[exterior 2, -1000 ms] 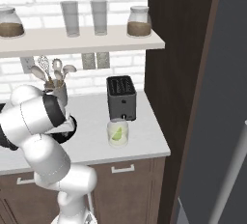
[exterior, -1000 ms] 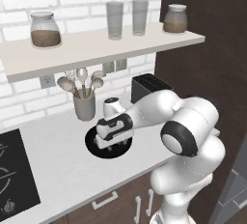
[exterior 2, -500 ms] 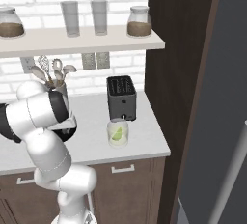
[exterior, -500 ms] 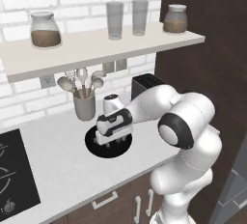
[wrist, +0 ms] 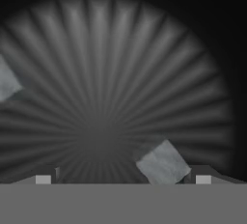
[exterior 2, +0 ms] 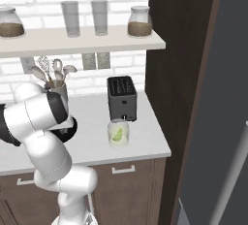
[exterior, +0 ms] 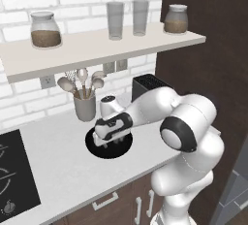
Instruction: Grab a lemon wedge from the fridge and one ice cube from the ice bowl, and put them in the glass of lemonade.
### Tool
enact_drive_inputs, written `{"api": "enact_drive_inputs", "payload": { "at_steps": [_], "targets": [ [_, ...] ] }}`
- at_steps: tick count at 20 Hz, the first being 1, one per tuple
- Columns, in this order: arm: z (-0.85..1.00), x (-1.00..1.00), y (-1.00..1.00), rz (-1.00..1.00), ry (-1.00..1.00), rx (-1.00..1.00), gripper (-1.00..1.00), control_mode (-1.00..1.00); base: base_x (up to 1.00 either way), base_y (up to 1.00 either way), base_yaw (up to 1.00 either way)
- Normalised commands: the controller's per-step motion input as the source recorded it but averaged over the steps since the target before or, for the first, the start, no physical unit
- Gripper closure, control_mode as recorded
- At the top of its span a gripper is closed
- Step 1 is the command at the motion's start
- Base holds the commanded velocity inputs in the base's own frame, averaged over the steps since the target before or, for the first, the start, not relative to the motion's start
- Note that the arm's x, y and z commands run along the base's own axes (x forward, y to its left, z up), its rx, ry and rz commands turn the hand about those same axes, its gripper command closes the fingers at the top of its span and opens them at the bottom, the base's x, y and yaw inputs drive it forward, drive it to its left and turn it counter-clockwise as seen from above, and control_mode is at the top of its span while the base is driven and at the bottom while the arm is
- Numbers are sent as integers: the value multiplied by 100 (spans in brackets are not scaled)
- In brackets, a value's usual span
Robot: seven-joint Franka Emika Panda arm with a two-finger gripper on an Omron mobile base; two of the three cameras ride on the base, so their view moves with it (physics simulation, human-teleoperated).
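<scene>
While the gripper [wrist: 123,179] gapes wide, a pale, blocky ice cube [wrist: 162,163] lies between its tips — on the ribbed black ice bowl [wrist: 101,63].

Toaster [exterior 2: 121,98] on counter [exterior 2: 145,136]; utensil cup [exterior: 85,107]; jars [exterior: 45,29], glasses [exterior: 115,20] on shelf [exterior: 97,49].

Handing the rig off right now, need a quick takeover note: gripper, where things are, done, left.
Gripper: open, empty, low inside the black ice bowl, looking straight down into it.
Ice: two cubes in the bowl; one ice cube lies between the fingertips, nearer one of them, the other cube is off at the view's edge.
Glass of lemonade: on the counter in front of the toaster, with the lemon wedge already in it.
Done: lemon wedge delivered.
Left: close on the near cube, lift, carry it to the glass, drop it in.
</scene>
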Motion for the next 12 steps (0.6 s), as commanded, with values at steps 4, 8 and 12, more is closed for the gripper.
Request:
{"api": "enact_drive_inputs", "payload": {
  "at_steps": [4, 8, 12],
  "targets": [
    [6, 15, -7, 0, -3, 0, -100, -100, 0, 0, 0],
    [2, 30, -1, 0, -1, 0, -100, -100, 0, 0, 0],
    [-6, 9, 3, 2, 0, 0, -100, -100, 0, 0, 0]
  ]
}}
